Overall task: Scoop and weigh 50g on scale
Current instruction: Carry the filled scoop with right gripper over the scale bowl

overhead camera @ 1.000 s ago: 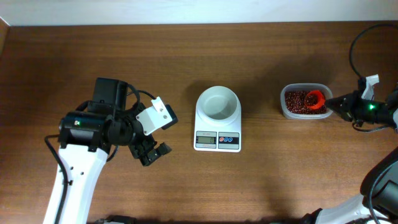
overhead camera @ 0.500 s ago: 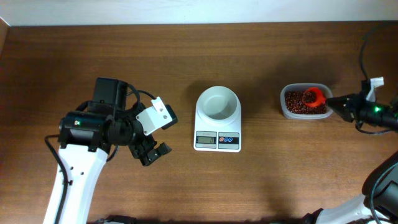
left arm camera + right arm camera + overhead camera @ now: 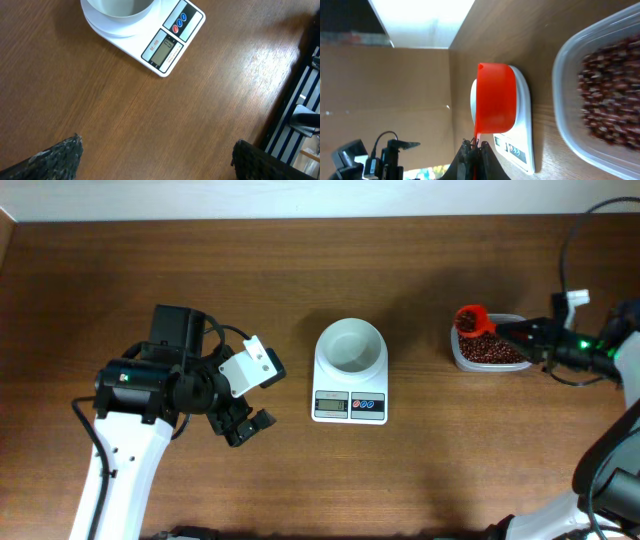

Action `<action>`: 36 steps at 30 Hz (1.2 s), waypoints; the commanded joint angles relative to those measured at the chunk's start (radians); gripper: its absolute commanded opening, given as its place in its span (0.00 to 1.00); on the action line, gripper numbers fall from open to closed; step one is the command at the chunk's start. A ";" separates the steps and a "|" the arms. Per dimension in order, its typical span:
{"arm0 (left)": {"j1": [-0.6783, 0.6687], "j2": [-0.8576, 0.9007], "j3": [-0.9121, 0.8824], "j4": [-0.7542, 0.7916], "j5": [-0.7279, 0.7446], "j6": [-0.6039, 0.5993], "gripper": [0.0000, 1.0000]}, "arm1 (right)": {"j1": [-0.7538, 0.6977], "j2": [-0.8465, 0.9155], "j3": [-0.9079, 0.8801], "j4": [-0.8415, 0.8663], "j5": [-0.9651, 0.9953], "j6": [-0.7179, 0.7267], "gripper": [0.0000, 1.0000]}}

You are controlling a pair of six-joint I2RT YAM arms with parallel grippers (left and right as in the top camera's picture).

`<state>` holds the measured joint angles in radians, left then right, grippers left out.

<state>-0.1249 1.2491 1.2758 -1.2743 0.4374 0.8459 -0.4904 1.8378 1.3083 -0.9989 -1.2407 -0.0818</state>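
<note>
- Wood-grain table (image 3: 450,480), dark brown, bare over most of its top; same surface in the left wrist view (image 3: 150,125).
- Clear plastic tub (image 3: 454,352), rectangular with rounded corners, on the table's right side; translucent wall close up in the right wrist view (image 3: 565,90).
- Orange-red scoop (image 3: 470,320) over the tub's far left corner, handle running right. Rim contact: can't tell. Seen from its outer side in the right wrist view (image 3: 495,102).
- White wall strip (image 3: 300,198) along the table's far edge.
- Dark slatted frame (image 3: 295,115) past the table edge; unclear what it is.
</note>
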 commanded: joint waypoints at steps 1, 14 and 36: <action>0.001 -0.008 -0.003 0.002 0.008 0.012 0.99 | 0.080 0.013 -0.008 0.000 -0.036 -0.016 0.04; 0.001 -0.008 -0.003 0.002 0.008 0.012 0.99 | 0.400 0.013 -0.008 0.037 -0.035 -0.015 0.04; 0.001 -0.008 -0.003 0.002 0.008 0.012 0.99 | 0.413 0.013 -0.008 0.215 0.006 -0.019 0.04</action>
<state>-0.1249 1.2491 1.2758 -1.2743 0.4374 0.8459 -0.0837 1.8389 1.3048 -0.7898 -1.2449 -0.0818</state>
